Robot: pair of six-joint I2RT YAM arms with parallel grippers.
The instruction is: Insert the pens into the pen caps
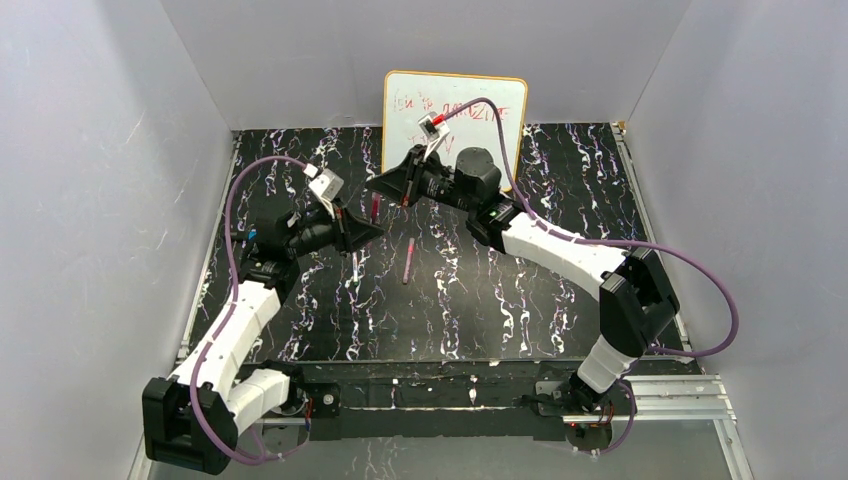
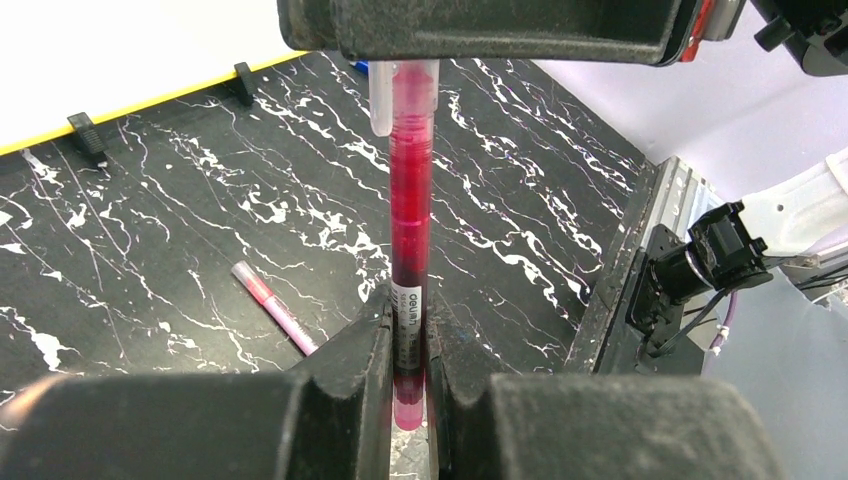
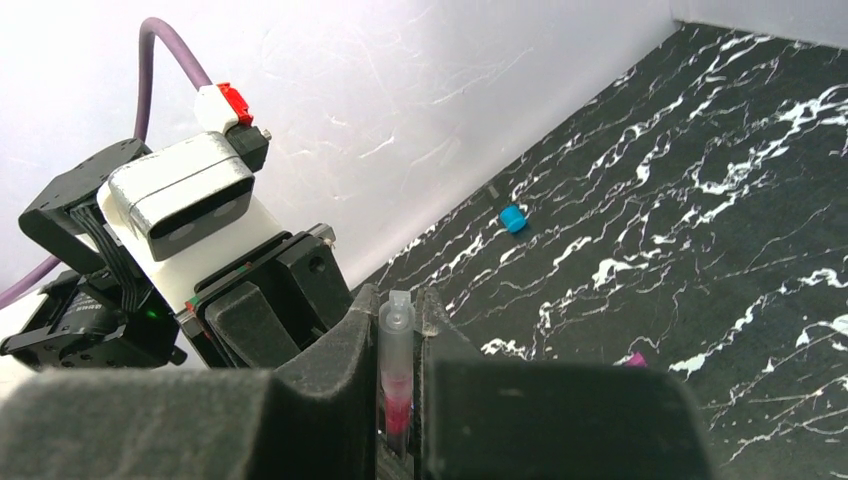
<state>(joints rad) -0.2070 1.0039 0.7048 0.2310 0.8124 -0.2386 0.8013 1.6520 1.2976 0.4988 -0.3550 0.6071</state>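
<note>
**Top view**
- Left gripper [image 1: 358, 232]: clenched on one end of a magenta pen [image 1: 375, 207], which is held above the counter [image 1: 560, 320] between its middle and the far edge.
- Right gripper [image 1: 387, 184]: closed at the pen's other end.
- Second pen [image 1: 409, 260]: lies alone near the middle of the counter.
- Whiteboard [image 1: 470, 100]: stands upright at the far edge. Its red handwriting is partly hidden by the right arm and cannot be read.

**Left wrist view**
- Left gripper [image 2: 410, 330]: fingers pressed on both sides of the magenta pen [image 2: 410, 200], which stands upright.
- Pen label: a white band with black print just above the fingers, the brand name "deli" readable, the smaller letters too unclear to read.
- Clear cap [image 2: 383, 95]: sits over the pen's top end.
- Second pen [image 2: 275, 308]: pink, flat on the counter, apart from the rest.

**Right wrist view**
- Right gripper [image 3: 398, 305]: clamped on the clear cap [image 3: 397, 345], with the pen's red showing inside it.
- Blue cap [image 3: 513, 218]: lies alone near the counter's edge at the foot of the wall.
</note>
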